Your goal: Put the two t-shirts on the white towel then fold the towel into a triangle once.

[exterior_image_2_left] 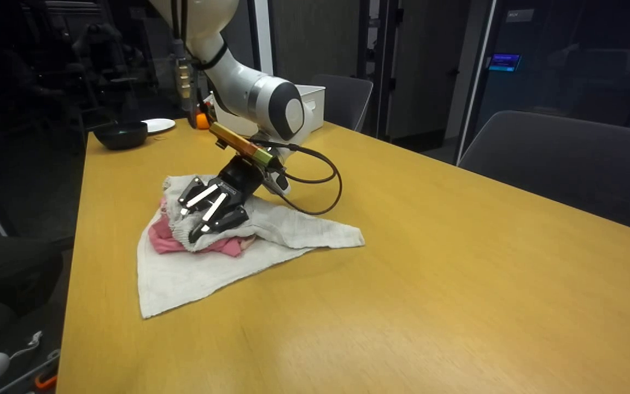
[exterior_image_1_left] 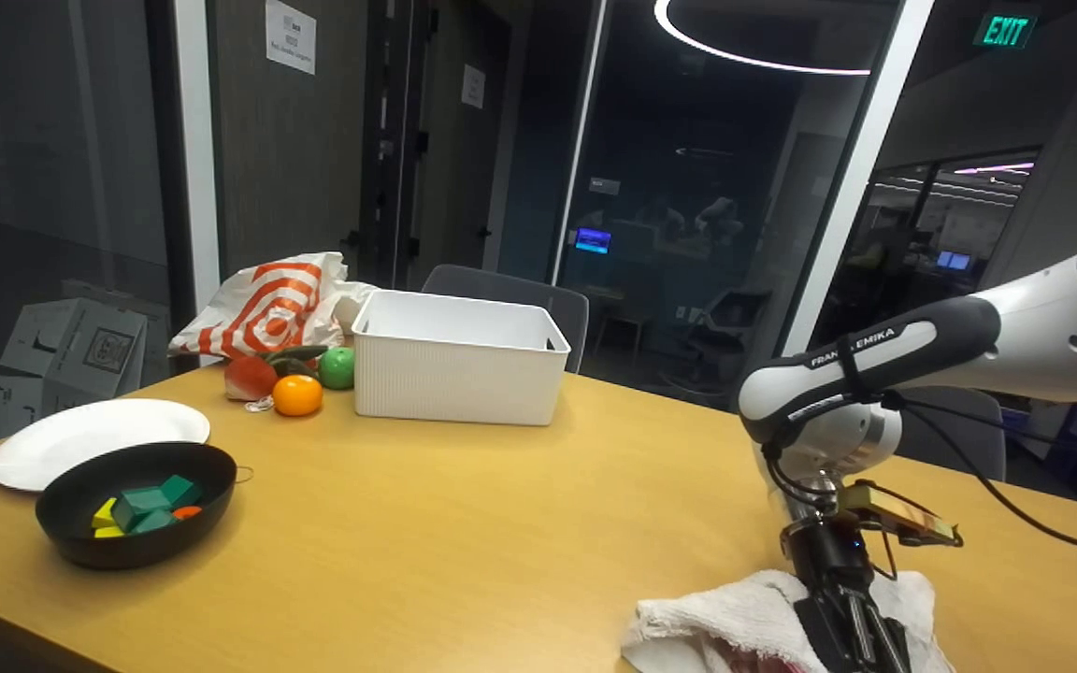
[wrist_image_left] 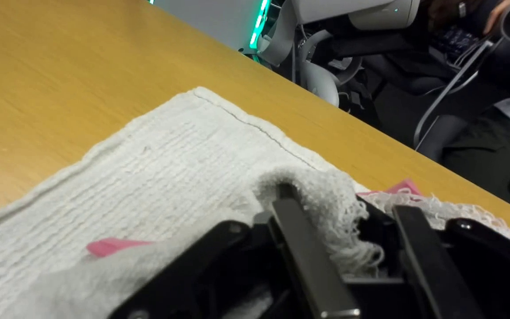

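Observation:
The white towel (exterior_image_2_left: 184, 282) lies on the table, with part of it folded over a bundle of pink cloth (exterior_image_2_left: 164, 235), apparently a t-shirt. A second t-shirt cannot be told apart under the towel. The towel also shows in an exterior view (exterior_image_1_left: 744, 608) and in the wrist view (wrist_image_left: 171, 155). My gripper (exterior_image_2_left: 189, 225) is low over the folded part, tilted down. In the wrist view my gripper (wrist_image_left: 330, 199) has its fingers apart, with a bunched towel fold between them. The fold touches or lies near one finger, and a dark gap shows beside the other.
A black pan (exterior_image_1_left: 136, 505) with coloured blocks and a white plate (exterior_image_1_left: 99, 435) stand at the far end. A white bin (exterior_image_1_left: 459, 374), an orange (exterior_image_1_left: 297, 395), a green fruit (exterior_image_1_left: 337, 368) and a plastic bag (exterior_image_1_left: 267, 308) are there too. The table edge (wrist_image_left: 281, 77) runs close beside the towel.

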